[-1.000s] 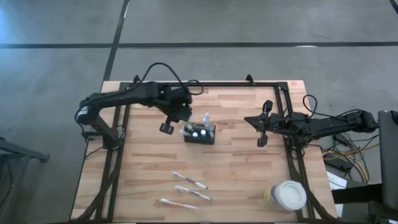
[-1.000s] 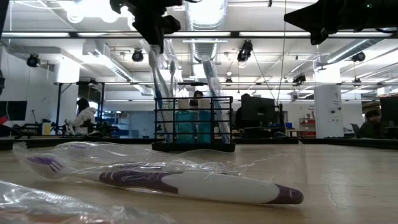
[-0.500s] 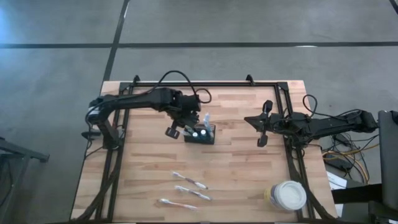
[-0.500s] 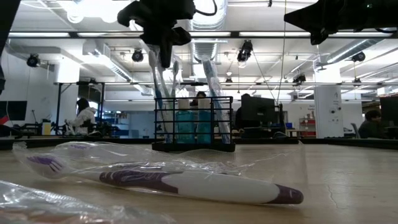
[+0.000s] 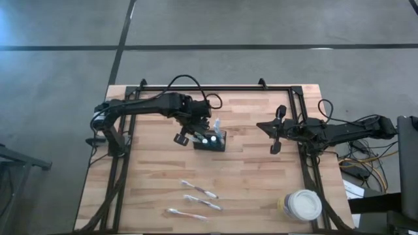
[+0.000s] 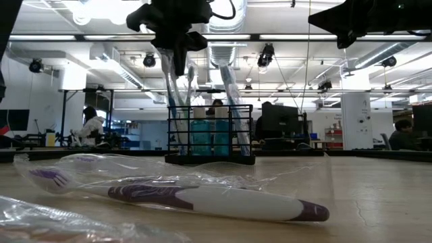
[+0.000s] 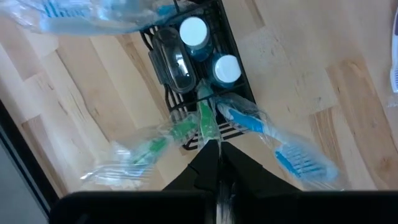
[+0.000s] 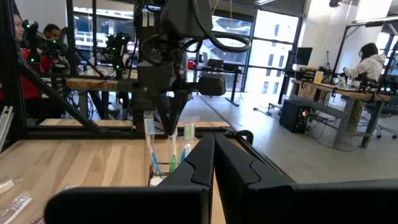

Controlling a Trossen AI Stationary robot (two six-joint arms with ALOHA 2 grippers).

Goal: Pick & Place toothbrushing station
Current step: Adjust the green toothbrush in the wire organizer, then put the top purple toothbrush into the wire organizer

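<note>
While the high view looks straight down, the toothbrushing station [image 5: 209,141] stands upright near the middle of the table [image 5: 248,183], and the left pincer [image 5: 199,134] hangs right over its left end. The right pincer [image 5: 275,147] waits well to the right of the station, above the table. Three wrapped toothbrushes [image 5: 199,190] lie on the near side of the station, well apart from it, and a round white tub [image 5: 303,205] sits far off toward the near right corner.

In the low view, the station [image 6: 210,134] is a black mesh caddy holding blue bottles [image 6: 210,137] and upright wrapped toothbrushes, with the left pincer [image 6: 177,57] above its left end. A purple-handled toothbrush [image 6: 202,198] in clear wrap lies in front of it.

In the left wrist view, the left pincer [image 7: 214,148] is clamped on the green toothbrush [image 7: 206,120] standing in the station [image 7: 205,74]; a blue toothbrush [image 7: 273,140] leans beside it.

In the right wrist view, the right pincer [image 8: 213,149] has its fingers pressed together, empty, facing the station.
</note>
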